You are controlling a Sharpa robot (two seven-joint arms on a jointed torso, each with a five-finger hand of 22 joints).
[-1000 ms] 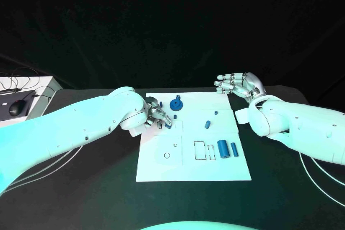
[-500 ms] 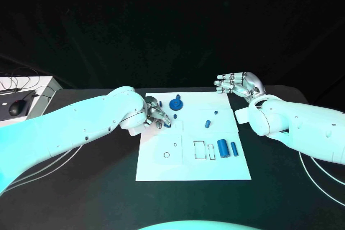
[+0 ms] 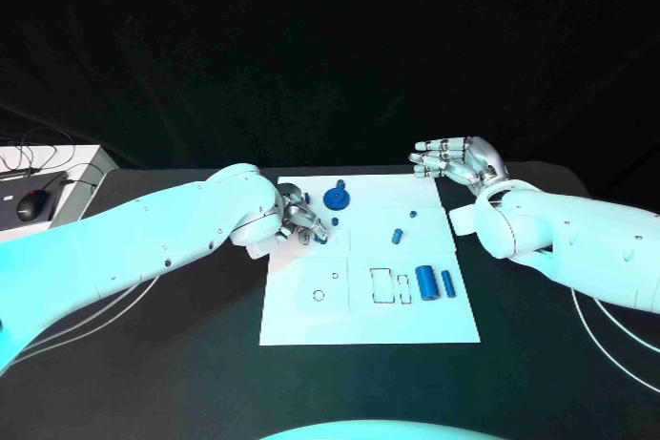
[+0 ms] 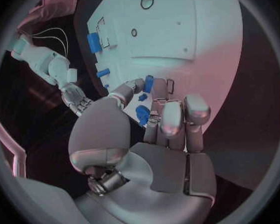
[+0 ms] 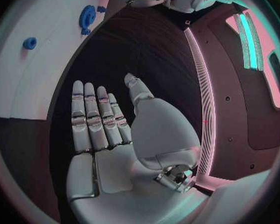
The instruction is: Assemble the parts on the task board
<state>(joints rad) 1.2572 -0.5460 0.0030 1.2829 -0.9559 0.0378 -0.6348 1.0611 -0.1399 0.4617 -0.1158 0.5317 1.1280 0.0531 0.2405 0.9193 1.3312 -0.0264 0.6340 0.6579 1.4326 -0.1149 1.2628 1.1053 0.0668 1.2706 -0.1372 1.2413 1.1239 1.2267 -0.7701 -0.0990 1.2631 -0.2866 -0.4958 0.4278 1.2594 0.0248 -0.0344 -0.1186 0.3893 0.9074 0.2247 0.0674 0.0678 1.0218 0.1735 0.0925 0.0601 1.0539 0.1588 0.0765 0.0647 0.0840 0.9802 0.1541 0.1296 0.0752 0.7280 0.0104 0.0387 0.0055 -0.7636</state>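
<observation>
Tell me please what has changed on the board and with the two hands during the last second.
Nothing visibly changed. The left hand stays at the task board's left edge, its fingers around a small blue part. The right hand stays open beyond the board's far right corner.

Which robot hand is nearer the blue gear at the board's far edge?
Left. The left robot hand sits just beside the blue gear, over the task board; the right robot hand hovers off the board's far corner.
</observation>
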